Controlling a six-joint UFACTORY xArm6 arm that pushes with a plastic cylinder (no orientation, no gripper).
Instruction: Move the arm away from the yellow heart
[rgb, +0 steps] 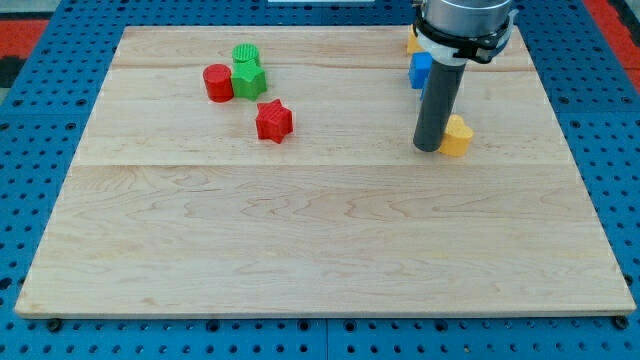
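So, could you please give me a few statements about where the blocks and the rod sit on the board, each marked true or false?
1. My tip sits right beside the yellow heart, on the heart's left in the view. True.
2. The red star lies at the view's right, next to the rod. False: it lies left of centre, well apart from the rod.
3. The red cylinder sits close beside the green star. True.
4. A blue block shows at the rod's left edge, above the yellow heart in the view. True.
5. The green cylinder lies near the view's bottom edge of the wooden board. False: it lies near the top, just above the green star.
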